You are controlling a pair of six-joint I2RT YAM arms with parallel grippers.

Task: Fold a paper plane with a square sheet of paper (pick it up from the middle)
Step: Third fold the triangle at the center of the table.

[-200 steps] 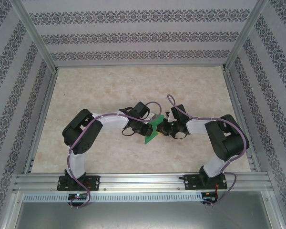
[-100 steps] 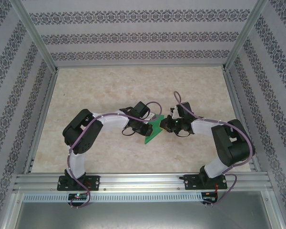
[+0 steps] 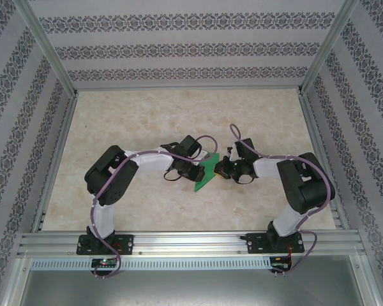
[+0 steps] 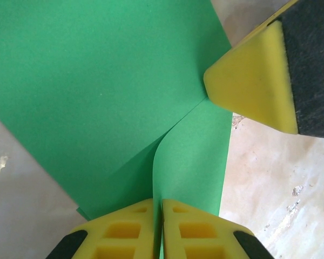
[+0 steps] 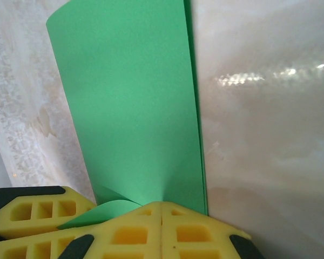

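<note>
- The left pincer is pressed together on one edge of the square sheet of paper, with the green layers caught between its two yellow pads; as I judge it, this grip is the anchor for one end of the crease, so it should be firm and should not slide along the edge
- In the top view the sheet sits between the two pincers, near the middle of the desk; from above I cannot tell whether it hangs free or rests on the desk by an edge
- In the left wrist view a soft, curved ridge runs up from the left pads to the point where a yellow pad of the other arm touches the sheet's edge; the fold there is rounded, not flattened, so the step in hand looks like setting a crease that is only half formed
- To do it well, the two layers should be brought edge to edge before any pressing, because a crease set while they are askew will leave the plane lopsided
- The right pincer is also pressed together, but with no paper between its pads, its closed tips pressing on top of the paper at the fold, and a small curl bulges just to the left of its pads
- That curl should be smoothed out first; a gentle, even stroke of the closed tips along one line would probably flatten the ridge, while a hard tug risks tearing such thin paper
</note>
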